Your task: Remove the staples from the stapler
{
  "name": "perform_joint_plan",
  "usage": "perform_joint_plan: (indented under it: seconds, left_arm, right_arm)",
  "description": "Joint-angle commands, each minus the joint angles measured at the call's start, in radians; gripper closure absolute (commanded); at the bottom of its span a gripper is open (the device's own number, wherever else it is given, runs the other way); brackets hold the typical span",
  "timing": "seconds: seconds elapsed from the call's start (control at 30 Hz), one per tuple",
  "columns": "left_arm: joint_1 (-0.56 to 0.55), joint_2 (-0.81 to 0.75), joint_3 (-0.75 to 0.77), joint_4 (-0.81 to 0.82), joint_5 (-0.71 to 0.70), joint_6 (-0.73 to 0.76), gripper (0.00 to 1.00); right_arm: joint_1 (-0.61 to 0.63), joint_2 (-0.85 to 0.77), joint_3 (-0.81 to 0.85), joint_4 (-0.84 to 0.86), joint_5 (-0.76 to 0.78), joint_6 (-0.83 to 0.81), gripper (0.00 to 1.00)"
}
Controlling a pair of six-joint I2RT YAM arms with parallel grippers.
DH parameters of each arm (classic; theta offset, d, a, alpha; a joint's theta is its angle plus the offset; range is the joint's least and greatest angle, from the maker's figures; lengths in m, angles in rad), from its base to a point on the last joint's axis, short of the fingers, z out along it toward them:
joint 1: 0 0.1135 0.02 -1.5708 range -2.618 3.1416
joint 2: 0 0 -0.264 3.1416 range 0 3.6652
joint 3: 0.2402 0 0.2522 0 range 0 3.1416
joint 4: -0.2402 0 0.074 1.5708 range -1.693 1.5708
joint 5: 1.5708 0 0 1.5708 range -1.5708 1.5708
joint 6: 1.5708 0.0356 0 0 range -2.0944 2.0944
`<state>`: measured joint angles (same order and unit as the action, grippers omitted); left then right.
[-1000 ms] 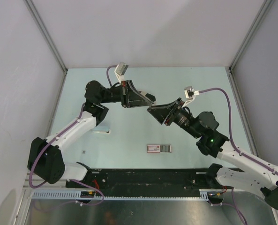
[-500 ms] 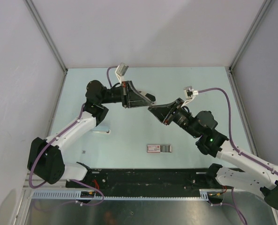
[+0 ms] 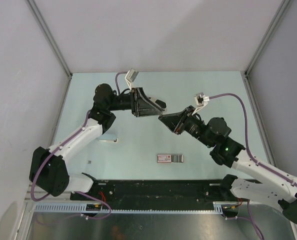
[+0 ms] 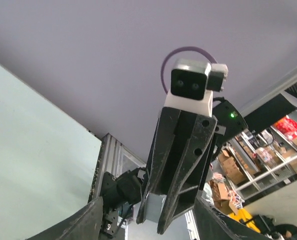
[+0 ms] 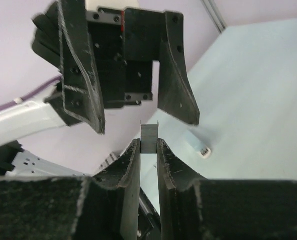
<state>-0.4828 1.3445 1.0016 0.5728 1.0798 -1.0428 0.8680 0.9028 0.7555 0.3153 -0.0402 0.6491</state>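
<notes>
Two tools are meeting in the air above the worktop (image 3: 138, 145). My right tool (image 5: 149, 146) is pinching the staples (image 5: 149, 134), a thin, flat grey metal strip with a square-cut end that is standing up from between the pads. My left tool (image 3: 160, 109) is gaping wide just in front of it and gripping nothing. I am finding the stapler on the worktop, partly hidden behind my left tool's tip.

I am judging the strip to be the right tool's to carry. So I am aiming to draw the left tool straight back without brushing it. I am also aiming for a gentle, even squeeze, since glued staples are probably brittle and likely to snap under a twist. The coarse, gritty black pads should be gripping the smooth metal well. Below, the matte pale-green worktop is offering flat room beside the pink-and-white box (image 3: 170, 158).
</notes>
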Motion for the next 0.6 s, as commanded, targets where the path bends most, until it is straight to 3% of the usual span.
perform_joint_plan:
  seconds: [0.0, 0.17, 0.27, 0.4, 0.57]
  left_arm:
    - [0.033, -0.038, 0.087, -0.185, -0.031, 0.149, 0.22]
    - [0.068, -0.024, 0.214, -0.650, -0.234, 0.561, 0.22]
    - [0.070, -0.008, 0.229, -0.822, -0.343, 0.774, 0.22]
    - [0.070, 0.007, 0.195, -0.938, -0.439, 0.948, 0.23]
    - [0.070, -0.025, 0.136, -0.975, -0.464, 1.021, 0.24]
  right_arm:
    - [-0.004, -0.045, 0.051, -0.187, 0.034, -0.035, 0.93]
    - [-0.011, -0.068, 0.056, -0.515, 0.131, -0.018, 0.91]
    - [-0.001, -0.022, 0.052, -0.701, 0.177, 0.018, 0.93]
    - [0.092, 0.066, 0.011, -0.814, 0.286, 0.083, 0.97]
    - [0.135, 0.171, -0.048, -0.818, 0.364, 0.183, 0.98]
